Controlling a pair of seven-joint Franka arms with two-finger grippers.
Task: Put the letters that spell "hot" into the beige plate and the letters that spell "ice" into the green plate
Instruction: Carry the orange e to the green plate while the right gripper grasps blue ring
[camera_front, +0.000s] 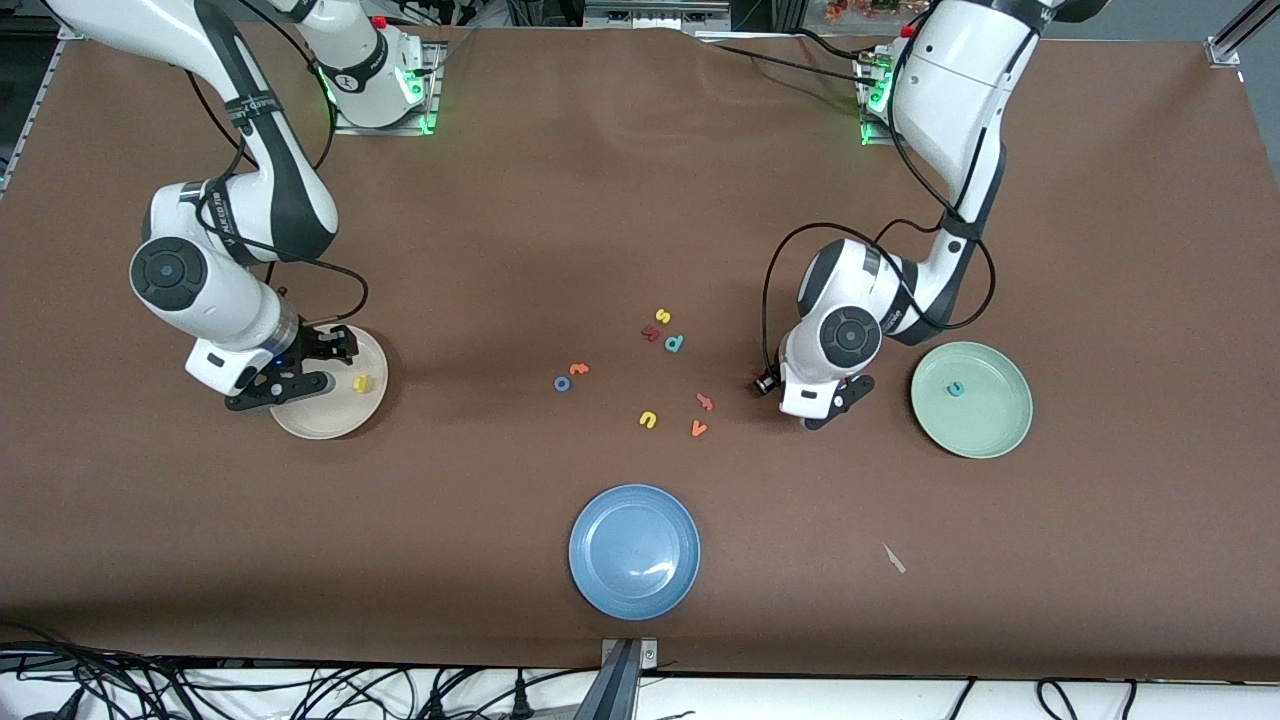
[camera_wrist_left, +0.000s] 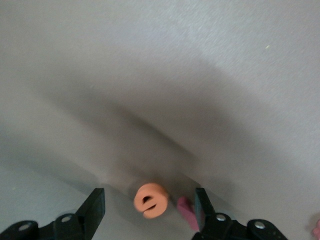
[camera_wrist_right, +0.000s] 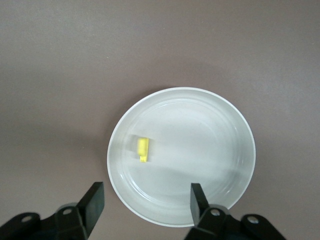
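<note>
Two of ten foam letters plated; eight remain.
Yellow h (camera_front: 361, 383) in round cream-beige plate (camera_front: 340, 425) under spread right claw (camera_front: 305, 365); teal c (camera_front: 957, 390) in round mint-green plate (camera_front: 990, 440); spread left claw (camera_wrist_left: 148, 210) over orange e (camera_wrist_left: 150, 200).

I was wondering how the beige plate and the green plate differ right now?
The beige plate holds a yellow letter; the green plate holds a teal one. The beige plate sits toward the right arm's end, the green toward the left arm's. Both look round, rimmed and similar in size.
</note>
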